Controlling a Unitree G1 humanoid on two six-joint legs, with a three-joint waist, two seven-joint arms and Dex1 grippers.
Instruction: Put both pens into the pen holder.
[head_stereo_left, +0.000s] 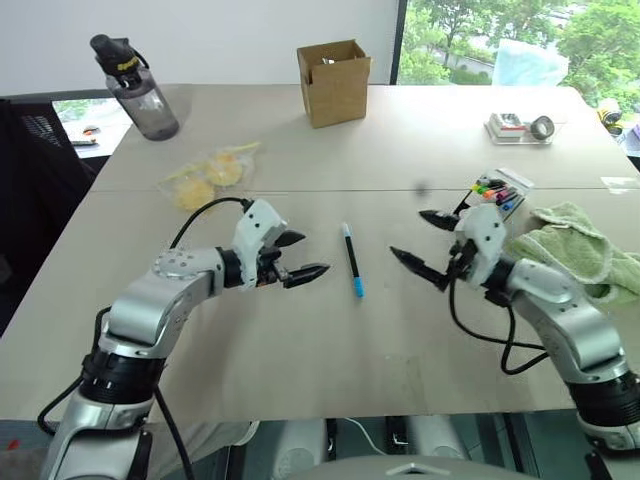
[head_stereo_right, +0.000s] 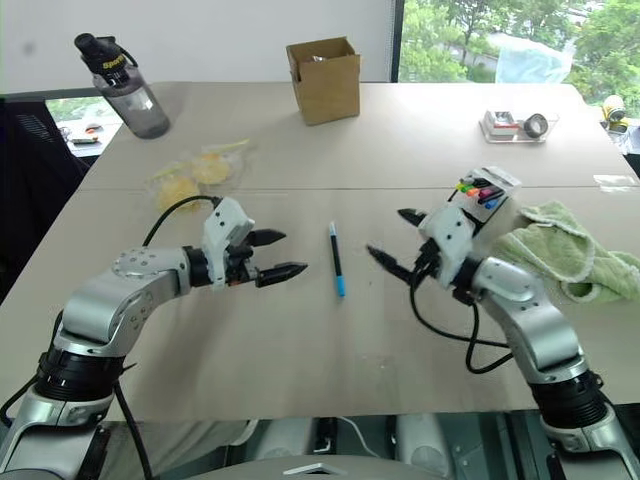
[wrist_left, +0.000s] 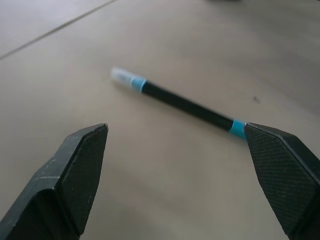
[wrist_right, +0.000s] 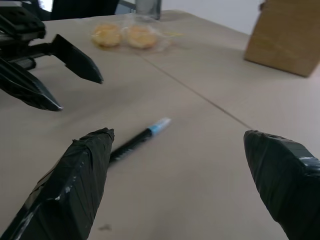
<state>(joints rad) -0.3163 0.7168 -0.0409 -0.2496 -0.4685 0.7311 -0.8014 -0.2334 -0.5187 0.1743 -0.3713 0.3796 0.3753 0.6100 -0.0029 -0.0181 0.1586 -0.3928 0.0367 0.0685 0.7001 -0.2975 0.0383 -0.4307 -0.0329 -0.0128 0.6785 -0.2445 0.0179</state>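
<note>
A slim black pen with blue ends (head_stereo_left: 351, 259) lies flat on the beige table (head_stereo_left: 300, 340), midway between my two grippers. My left gripper (head_stereo_left: 312, 254) hovers just left of it, open and holding nothing; in the left wrist view the pen (wrist_left: 185, 102) lies just beyond the fingertips (wrist_left: 90, 145). To the pen's right my right gripper (head_stereo_left: 408, 233) stands open and empty, pointing toward the pen (wrist_right: 132, 141). The pen holder (head_stereo_left: 497, 190), a small black rack showing colourful caps, sits just behind the right gripper.
A green towel (head_stereo_left: 575, 245) lies at the right edge beside the holder. A cardboard box (head_stereo_left: 333, 82), a dark water bottle (head_stereo_left: 135, 90) and a clear tray with tape (head_stereo_left: 520, 127) stand at the back. A yellow snack packet (head_stereo_left: 210, 172) lies behind the left arm.
</note>
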